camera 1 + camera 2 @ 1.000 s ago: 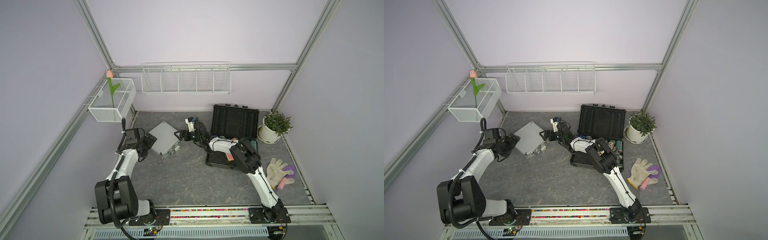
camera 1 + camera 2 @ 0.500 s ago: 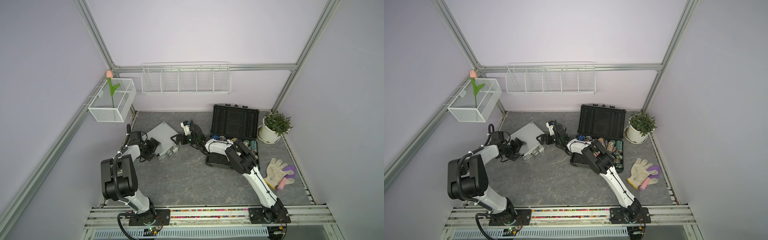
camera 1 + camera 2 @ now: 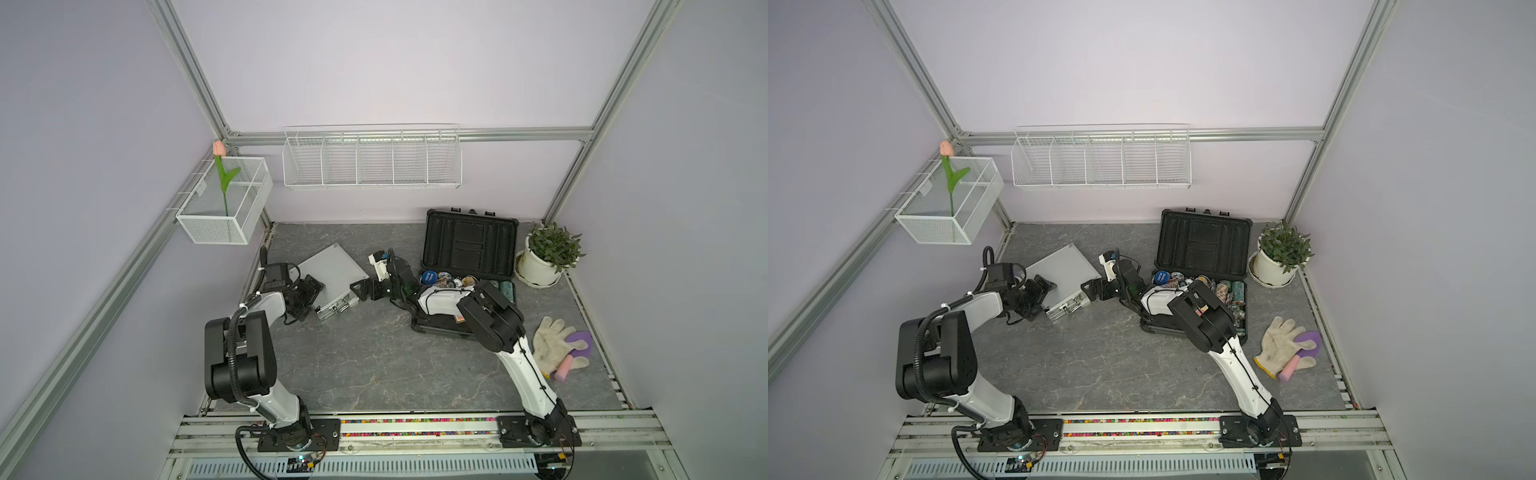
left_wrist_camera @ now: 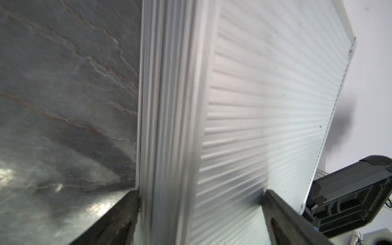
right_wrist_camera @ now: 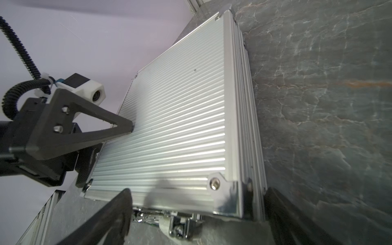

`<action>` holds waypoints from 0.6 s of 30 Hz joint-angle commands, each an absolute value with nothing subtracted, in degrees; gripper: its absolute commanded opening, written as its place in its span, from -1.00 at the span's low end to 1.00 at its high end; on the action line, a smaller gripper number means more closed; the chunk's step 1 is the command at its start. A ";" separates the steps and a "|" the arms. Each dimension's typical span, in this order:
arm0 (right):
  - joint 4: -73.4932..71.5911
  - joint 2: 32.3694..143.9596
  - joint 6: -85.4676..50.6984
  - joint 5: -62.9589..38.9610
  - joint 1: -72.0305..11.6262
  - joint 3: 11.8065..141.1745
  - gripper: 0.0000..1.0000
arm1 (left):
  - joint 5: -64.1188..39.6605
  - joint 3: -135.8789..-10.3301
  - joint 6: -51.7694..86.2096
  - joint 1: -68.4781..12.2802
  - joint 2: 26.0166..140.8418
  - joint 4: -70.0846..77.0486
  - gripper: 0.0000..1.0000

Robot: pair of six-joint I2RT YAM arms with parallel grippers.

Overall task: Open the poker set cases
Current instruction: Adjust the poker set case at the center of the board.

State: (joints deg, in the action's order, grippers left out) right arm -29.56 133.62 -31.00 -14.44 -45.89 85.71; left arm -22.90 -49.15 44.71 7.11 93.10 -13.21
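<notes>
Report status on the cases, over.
Right jaws open; left jaws wide, grip unclear; both straddling silver case. It's shut; black case open. Nothing blocking.

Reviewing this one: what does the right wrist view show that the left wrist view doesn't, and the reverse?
Only the right wrist view: the metal latches on the front edge of the silver case, the left gripper clamping its side with a fingertip on the lid, and the right gripper open around a front corner. Only the left wrist view: the black case, standing open. Both: the silver case's closed ribbed lid and the grey tabletop.
</notes>
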 commanded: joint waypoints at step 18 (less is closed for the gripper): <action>-44.50 119.01 -26.62 -19.59 -57.23 64.79 0.92 | -26.88 -39.35 42.62 2.29 82.40 -16.57 0.82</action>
State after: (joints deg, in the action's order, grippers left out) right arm -36.07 122.93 -26.74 -10.68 -51.86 66.83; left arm -18.06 -41.34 41.45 5.52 83.66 -14.04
